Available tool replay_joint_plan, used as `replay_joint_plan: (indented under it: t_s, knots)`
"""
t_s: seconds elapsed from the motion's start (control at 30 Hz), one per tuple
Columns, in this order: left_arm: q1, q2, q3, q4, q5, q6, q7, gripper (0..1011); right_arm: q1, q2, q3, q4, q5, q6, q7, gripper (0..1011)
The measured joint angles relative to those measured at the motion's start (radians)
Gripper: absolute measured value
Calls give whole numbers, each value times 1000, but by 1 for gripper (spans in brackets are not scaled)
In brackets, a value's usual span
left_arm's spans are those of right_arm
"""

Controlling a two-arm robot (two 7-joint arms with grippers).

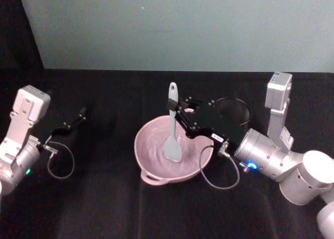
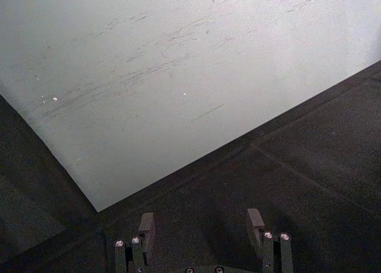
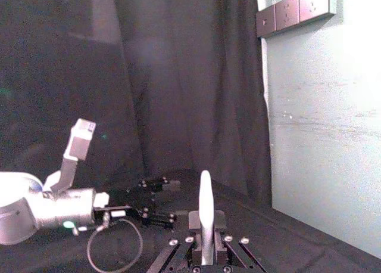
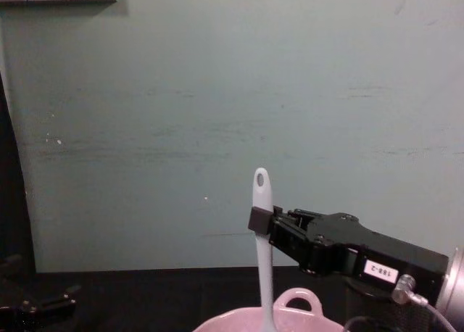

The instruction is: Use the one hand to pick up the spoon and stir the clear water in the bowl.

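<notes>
The pale pink bowl (image 1: 151,145) sits at the table's middle, its loop handle (image 4: 299,299) on the rim in the chest view. The white spoon (image 1: 172,129) stands nearly upright with its wide head down inside the bowl. My right gripper (image 1: 179,116) is shut on the spoon's handle (image 4: 262,223) a little below the oval hole at its tip. In the right wrist view the handle (image 3: 205,210) rises between the closed fingers. My left gripper (image 1: 73,121) rests open at the far left above the black table, fingers (image 2: 146,225) apart with nothing between them.
A black wire-mesh cup (image 1: 232,114) stands just behind my right gripper, close to the bowl's far right side. Cables loop at each wrist (image 1: 60,160). A pale wall (image 4: 232,114) rises behind the black table.
</notes>
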Motion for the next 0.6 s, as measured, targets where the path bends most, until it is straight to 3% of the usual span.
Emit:
replay_joint_plan:
  t_s: [0.37,0.6]
  knots:
    - [0,0,0,0,0,0,0,1011,0,13,7,-52,63,65,-38,121]
    - [0,0,0,0,0,0,0,1011,-11,48,50,-145,152,156,-84,120]
